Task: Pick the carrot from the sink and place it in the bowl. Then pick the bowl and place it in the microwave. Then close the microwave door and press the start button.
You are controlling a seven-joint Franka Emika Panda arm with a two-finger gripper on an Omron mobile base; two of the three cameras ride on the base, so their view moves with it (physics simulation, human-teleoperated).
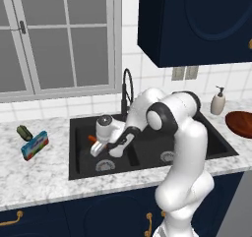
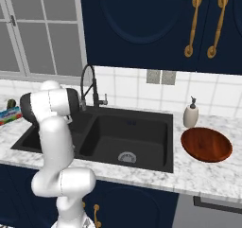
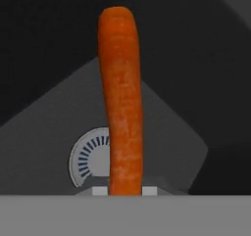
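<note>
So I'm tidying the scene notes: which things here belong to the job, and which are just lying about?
Job: carrot, sink, bowl, end effector shut on the carrot.
Lying about: soap dispenser, tap, colourful box, dark green item.

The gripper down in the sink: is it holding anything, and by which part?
Yes: the gripper holds the carrot, pinched at one end; the rest sticks out over the sink drain.

Orange carrot [image 3: 120, 98]; matte black sink [image 2: 142, 132]; glossy reddish-brown bowl [image 2: 206, 144]; white-grey marbled counter [image 1: 44, 174]; navy cabinets [image 2: 142, 23], brass handles [image 2: 191, 26]; cream soap bottle [image 2: 190, 114].
</note>
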